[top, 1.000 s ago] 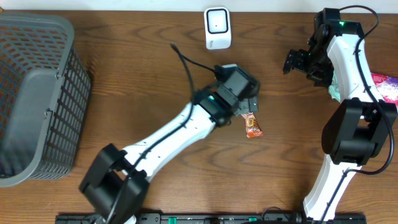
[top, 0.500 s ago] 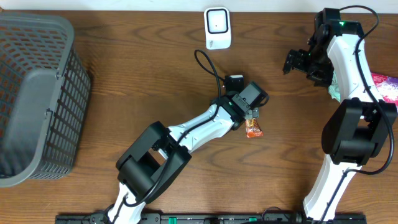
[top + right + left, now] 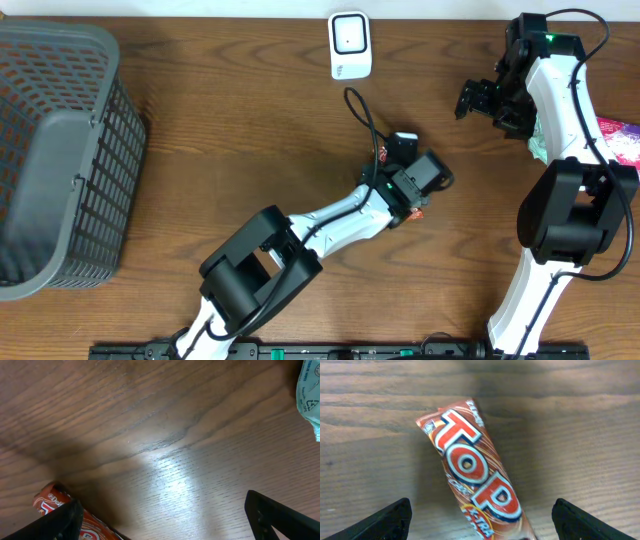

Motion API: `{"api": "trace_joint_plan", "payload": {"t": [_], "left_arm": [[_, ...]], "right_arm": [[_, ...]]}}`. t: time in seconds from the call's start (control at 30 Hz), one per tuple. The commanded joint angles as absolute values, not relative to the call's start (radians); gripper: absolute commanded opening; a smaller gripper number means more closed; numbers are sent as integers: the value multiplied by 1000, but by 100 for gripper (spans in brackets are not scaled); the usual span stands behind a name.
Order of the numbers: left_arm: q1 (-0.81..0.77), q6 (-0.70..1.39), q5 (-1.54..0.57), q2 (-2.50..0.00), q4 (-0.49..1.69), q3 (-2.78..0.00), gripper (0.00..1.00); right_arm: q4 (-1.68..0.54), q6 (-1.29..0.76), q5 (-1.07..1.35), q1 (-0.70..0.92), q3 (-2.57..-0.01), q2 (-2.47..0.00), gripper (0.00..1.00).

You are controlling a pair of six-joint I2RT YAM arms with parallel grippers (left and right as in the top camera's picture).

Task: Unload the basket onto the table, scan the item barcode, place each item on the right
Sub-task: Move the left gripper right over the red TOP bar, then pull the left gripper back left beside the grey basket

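Observation:
The item is a red-orange "TOP" snack bar (image 3: 475, 475) lying flat on the wooden table, slanting from upper left to lower right in the left wrist view. My left gripper (image 3: 481, 512) hangs right over it, open. One black fingertip (image 3: 390, 520) stands on each side of the bar's lower end, and neither touches it. In the overhead view the left gripper (image 3: 425, 188) hides almost all of the bar. The white scanner (image 3: 350, 45) stands at the back edge. My right gripper (image 3: 472, 100) is open and empty near the back right, with bare wood under the right gripper (image 3: 162, 505).
A grey mesh basket (image 3: 50, 150) fills the left side. A teal packet (image 3: 311, 395) and a pink packet (image 3: 622, 140) lie by the right arm at the back right. A red-orange wrapper (image 3: 47, 500) shows behind the right gripper's left finger.
My left gripper has swung right and toward the front, from beside the bar to right above it, and its jaws have narrowed a little. The right arm has not moved.

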State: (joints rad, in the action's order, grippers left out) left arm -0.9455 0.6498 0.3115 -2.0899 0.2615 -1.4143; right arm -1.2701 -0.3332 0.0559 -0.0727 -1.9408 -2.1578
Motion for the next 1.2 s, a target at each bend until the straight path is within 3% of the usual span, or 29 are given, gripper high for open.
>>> {"api": "trace_joint_plan", "payload": {"t": [0.0, 0.1, 0.37, 0.7, 1.17], "left_arm": [[-941, 706, 353, -2127, 285, -1431, 85], [-942, 765, 348, -2146, 305, -1430, 82], [-943, 756, 336, -2170, 349, -1427, 53], [-895, 595, 372, -2112, 461, -1427, 52], [-842, 595, 328, -1728, 633, -1427, 100]], "right_arm": [[-1271, -351, 58, -68, -1948, -2138, 99], [-1271, -351, 58, -68, -1948, -2138, 99], [-1271, -351, 58, -68, -1948, -2138, 99], [-1271, -351, 58, -68, -1948, -2138, 99], [-1271, -351, 58, -68, -1948, -2138, 99]]}}
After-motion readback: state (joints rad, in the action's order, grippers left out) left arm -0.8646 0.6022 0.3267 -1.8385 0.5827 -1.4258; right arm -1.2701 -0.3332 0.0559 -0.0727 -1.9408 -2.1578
